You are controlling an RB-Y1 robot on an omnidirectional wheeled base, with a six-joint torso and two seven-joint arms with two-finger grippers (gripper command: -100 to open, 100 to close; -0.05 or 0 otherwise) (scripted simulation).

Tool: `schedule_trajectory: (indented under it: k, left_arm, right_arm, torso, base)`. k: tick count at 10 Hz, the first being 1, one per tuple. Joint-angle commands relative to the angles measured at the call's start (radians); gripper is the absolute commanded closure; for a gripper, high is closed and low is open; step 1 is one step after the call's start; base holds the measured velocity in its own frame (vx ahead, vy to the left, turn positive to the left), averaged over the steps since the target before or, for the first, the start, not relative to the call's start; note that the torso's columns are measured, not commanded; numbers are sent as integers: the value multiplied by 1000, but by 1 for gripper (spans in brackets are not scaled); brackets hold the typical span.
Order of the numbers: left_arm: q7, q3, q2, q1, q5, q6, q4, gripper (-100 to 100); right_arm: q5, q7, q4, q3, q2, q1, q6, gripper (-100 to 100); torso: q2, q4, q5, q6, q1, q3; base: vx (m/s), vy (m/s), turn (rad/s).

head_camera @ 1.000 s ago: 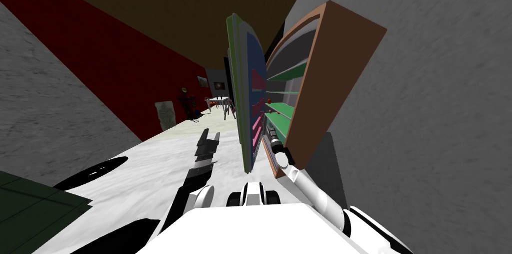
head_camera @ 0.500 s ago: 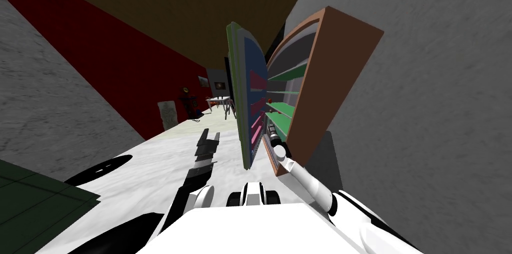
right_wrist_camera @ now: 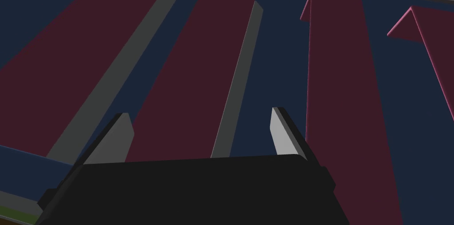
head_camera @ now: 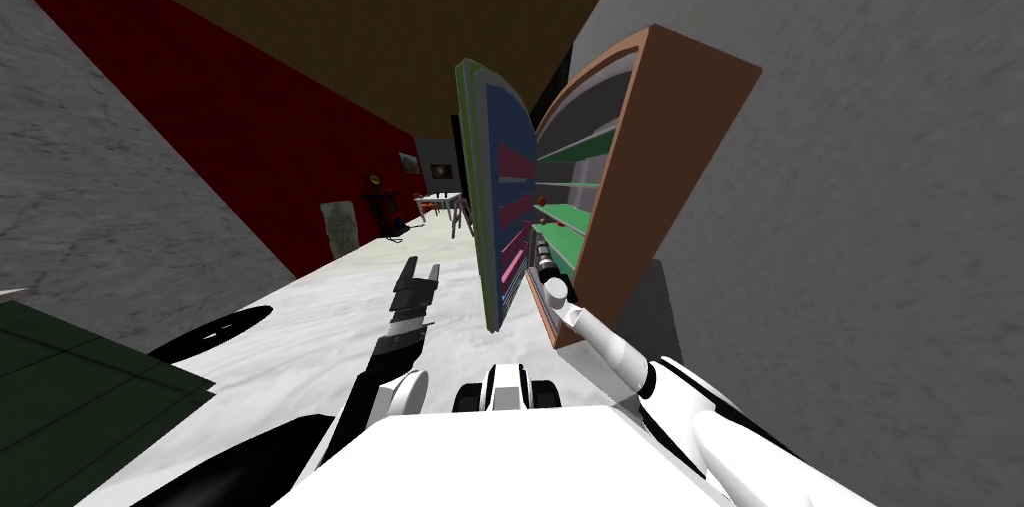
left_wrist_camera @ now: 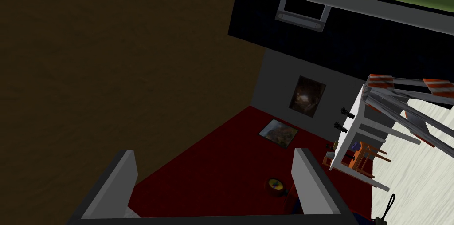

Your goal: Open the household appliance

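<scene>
Refrigerator, brown-cased with green shelves, is found just ahead and to the right against the grey wall, with its door swung well away from the cabinet.

The chief risk is judged to lie at the right gripper, which is placed in the gap between door and cabinet and turned to the door's dark blue inner face. Its fingers are spread and nothing is held between them. Whether the door is being touched cannot be told. If the door is pushed wider from this spot, a blade could be caught on a maroon door bin or its grey rim, or could be slid along the lining so that the push is lost. The forearm could also be knocked against the cabinet's lower front edge.

The right arm is stretched forward and up from the shoulder, the right gripper lying near the lower shelves. The left gripper is held out low over the pale floor, left of the door, with its fingers parted on nothing.
</scene>
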Motion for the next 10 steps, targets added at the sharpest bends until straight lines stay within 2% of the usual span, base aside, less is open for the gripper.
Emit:
schedule_trajectory:
  k: [1,2,3,4,5,6,7,8,9,10]
  left_arm:
    - [0,0,0,0,0,0,0,0]
    - [0,0,0,0,0,0,0,0]
    - [0,0,0,0,0,0,0,0]
    - [0,0,0,0,0,0,0,0]
    - [0,0,0,0,0,0,0,0]
    - [0,0,0,0,0,0,0,0]
    - [0,0,0,0,0,0,0,0]
    - [0,0,0,0,0,0,0,0]
    - [0,0,0,0,0,0,0,0]
    - [0,0,0,0,0,0,0,0]
  right_arm:
    - [-71,28,29,-5,1,-53,-10,-100]
    - [-106,54,58,-9,4,-98,-18,-100]
    - [-126,54,58,-9,4,-101,-18,-100]
    - [-161,80,88,-14,6,-142,-26,-100]
    - [-180,80,88,-14,6,-149,-26,-100]
    - [-214,108,118,-18,9,-189,-34,-100]
    - [-235,108,118,-18,9,-198,-34,-100]
    - [-271,136,150,-23,13,-238,-41,-100]
    - [-289,136,150,-23,13,-248,-41,-100]
    - [-329,165,182,-29,16,-289,-48,-100]
  torso:
    - [1,0,0,0,0,0]
    - [0,0,0,0,0,0]
    - [1,0,0,0,1,0]
    - [0,0,0,0,0,0]
    - [0,0,0,0,0,0]
    - [0,0,0,0,0,0]
    - [0,0,0,0,0,0]
    - [0,0,0,0,0,0]
    - [0,0,0,0,0,0]
    - [0,0,0,0,0,0]
  base:
    - [-43,36,5]
    - [-53,41,9]
    - [-44,36,6]
    - [-45,41,9]
    - [-43,36,5]
    - [-47,43,9]
    - [-36,35,3]
    - [-42,36,11]
    - [-37,35,5]
    - [-48,44,6]
